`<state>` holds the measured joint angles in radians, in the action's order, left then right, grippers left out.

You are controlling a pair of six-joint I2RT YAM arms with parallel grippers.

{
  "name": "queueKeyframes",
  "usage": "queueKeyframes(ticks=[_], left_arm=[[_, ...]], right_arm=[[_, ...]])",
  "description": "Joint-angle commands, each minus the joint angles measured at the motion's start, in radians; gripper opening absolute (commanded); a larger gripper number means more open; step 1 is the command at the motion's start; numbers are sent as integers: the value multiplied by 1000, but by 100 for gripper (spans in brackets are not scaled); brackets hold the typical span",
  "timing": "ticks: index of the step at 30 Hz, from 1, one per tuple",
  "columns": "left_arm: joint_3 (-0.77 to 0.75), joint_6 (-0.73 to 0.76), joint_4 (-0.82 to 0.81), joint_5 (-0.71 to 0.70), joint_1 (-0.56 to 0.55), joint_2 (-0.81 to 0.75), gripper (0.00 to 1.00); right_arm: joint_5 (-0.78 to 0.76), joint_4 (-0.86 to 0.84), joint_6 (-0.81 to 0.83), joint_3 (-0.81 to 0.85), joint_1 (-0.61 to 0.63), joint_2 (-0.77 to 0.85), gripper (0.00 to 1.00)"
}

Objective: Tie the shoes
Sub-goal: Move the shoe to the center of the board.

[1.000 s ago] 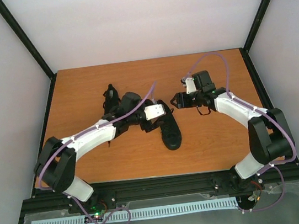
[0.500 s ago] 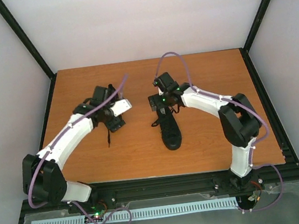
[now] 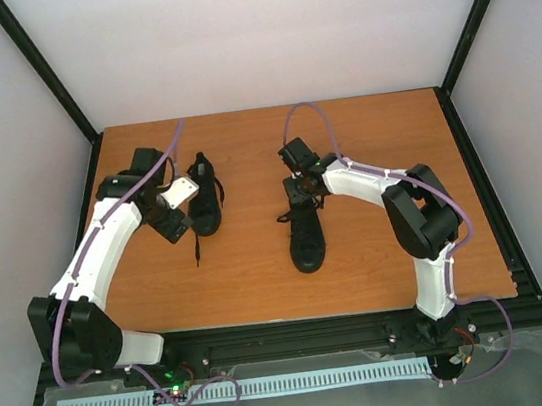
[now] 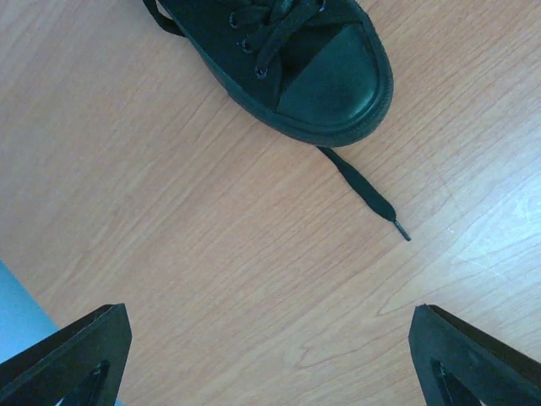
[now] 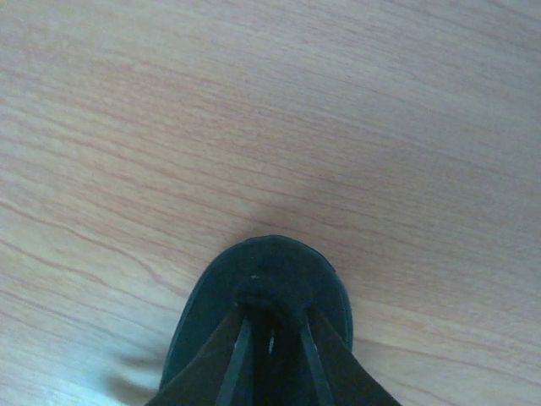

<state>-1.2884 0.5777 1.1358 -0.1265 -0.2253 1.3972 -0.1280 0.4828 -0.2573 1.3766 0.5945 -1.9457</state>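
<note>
Two black shoes lie on the wooden table. The left shoe (image 3: 205, 197) has a loose lace (image 3: 197, 249) trailing toward the near edge. In the left wrist view its toe (image 4: 330, 68) sits at the top and the lace end (image 4: 372, 196) lies on the bare wood. My left gripper (image 3: 171, 225) (image 4: 270, 364) hangs wide open just left of that shoe, holding nothing. The right shoe (image 3: 305, 230) points its toe toward me. My right gripper (image 3: 300, 191) (image 5: 270, 309) is pinched on that shoe's heel rim (image 5: 262, 271).
The table (image 3: 378, 248) is fenced by a black frame and white walls. The right arm's elbow (image 3: 418, 208) stands right of the right shoe. A black rail with a white strip (image 3: 236, 388) runs along the near edge.
The left arm swung left, away from the right shoe, over to the left shoe, jaws open. The right arm moved in over the right shoe's heel and closed, and that shoe straightened slightly.
</note>
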Motion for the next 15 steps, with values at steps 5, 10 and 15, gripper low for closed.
queueKeyframes(ticks=[5, 10, 15], left_arm=[[103, -148, -152, 100, 19, -81, 93], [135, -203, -266, 171, 116, 1, 91], [117, -261, -338, 225, 146, 125, 86]], right_arm=[[-102, 7, 93, -58, -44, 85, 3], [-125, 4, 171, -94, -125, 155, 3], [-86, -37, 251, -98, -224, 132, 3]])
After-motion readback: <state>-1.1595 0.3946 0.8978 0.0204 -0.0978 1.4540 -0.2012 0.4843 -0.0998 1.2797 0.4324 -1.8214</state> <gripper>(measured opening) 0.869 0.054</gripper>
